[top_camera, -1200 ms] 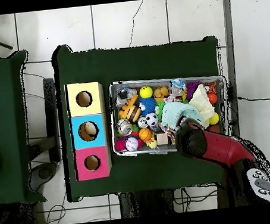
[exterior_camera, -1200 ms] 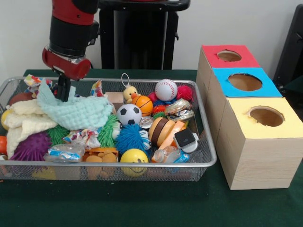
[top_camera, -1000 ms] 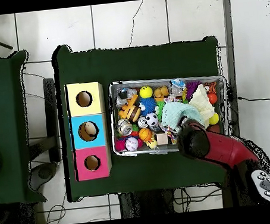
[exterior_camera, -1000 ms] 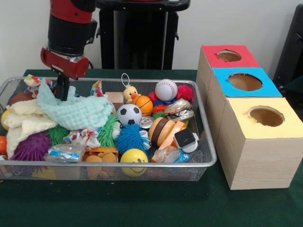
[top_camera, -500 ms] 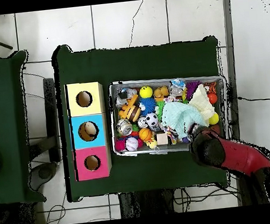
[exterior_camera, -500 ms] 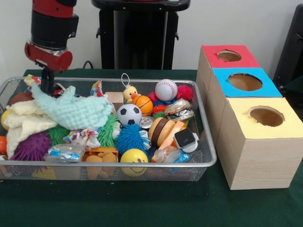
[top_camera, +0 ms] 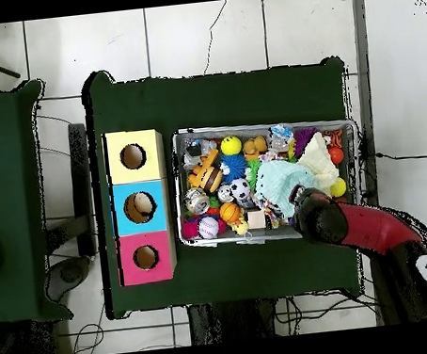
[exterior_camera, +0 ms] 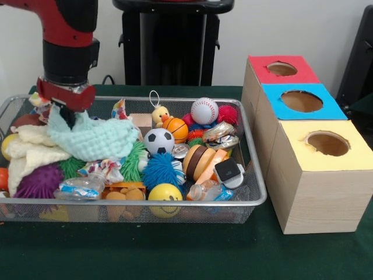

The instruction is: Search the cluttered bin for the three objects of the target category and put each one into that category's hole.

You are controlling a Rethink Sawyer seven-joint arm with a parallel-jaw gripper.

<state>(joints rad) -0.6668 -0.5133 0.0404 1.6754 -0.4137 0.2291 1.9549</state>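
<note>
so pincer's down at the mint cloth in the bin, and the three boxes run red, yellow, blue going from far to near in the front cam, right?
Box order is wrong. The front view shows red box farthest, blue box in the middle and yellow box nearest. The rest holds: the pincer is down at the mint cloth in the bin.

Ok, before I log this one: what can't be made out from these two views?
- The gripper: in the front view its tip sinks into the mint cloth, and in the overhead view the arm covers it, so open or shut is unknown.
- What lies under the mint cloth and the cream cloth: hidden in both views.
- Inside the red hole and yellow hole: too dark or shallow an angle to tell.
</note>
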